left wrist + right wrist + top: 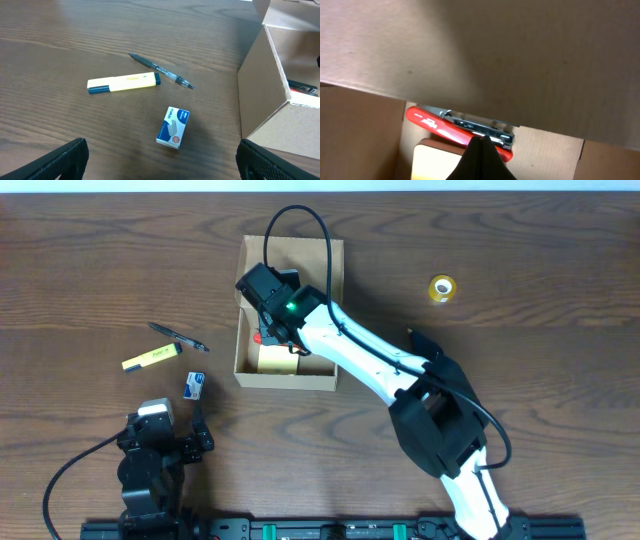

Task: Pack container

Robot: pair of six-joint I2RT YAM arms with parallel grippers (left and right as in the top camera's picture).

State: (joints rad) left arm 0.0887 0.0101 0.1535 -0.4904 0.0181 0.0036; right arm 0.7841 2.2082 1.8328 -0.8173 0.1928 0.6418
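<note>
Right gripper (481, 146) is pinched shut, down inside the container (285, 381) at mid-table, tips over a red stapler (435, 122). Left gripper (165, 435) gapes wide, holding nothing, near left.

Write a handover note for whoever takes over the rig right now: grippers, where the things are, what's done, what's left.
Left gripper: open, empty, above the table by the loose items.
Right gripper: shut, down inside the container, tips at the red stapler; no grip on it is visible.
Done: red stapler and yellow note pad are in the container.
Left: pen, yellow highlighter and staples box lie on the table on one side of it, and the tape roll on the other. The flap is open and probably gets closed last.
</note>
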